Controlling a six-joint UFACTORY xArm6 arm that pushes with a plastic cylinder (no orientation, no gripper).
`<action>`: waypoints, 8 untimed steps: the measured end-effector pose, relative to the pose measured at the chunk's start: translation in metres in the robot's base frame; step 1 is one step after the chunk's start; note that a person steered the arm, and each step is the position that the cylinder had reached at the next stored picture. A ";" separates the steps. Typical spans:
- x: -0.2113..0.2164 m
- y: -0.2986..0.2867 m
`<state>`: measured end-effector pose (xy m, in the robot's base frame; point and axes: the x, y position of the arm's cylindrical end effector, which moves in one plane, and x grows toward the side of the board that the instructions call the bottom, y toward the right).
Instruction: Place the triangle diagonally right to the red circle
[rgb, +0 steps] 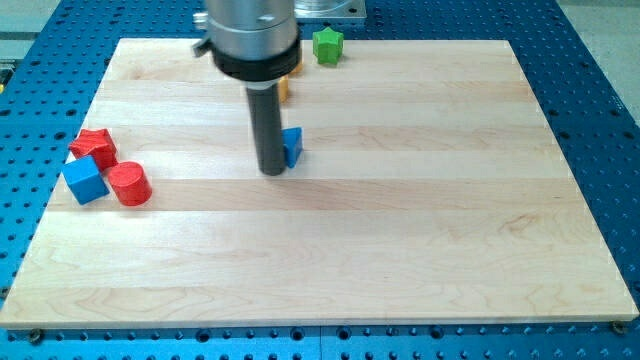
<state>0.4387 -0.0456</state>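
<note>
The dark rod's tip (271, 172) touches the small blue triangular block (292, 146) from the view's left. The red cylindrical block (129, 184) sits well apart on the wooden board (400, 240). The arm carries no gripper.

red cylinder (129, 184) | blue cube (85, 180) | red star (94, 146) | blue triangle (292, 146) | green star (327, 45) | pale wood board (420, 220)

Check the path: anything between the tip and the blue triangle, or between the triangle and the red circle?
Nothing visible. My tip sits right against the blue triangle, on its left in the view. From there to the red circle, bare board; the blue cube and red star lie beyond the circle.
</note>
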 end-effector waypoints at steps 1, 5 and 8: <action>0.035 -0.001; -0.041 0.015; -0.061 -0.009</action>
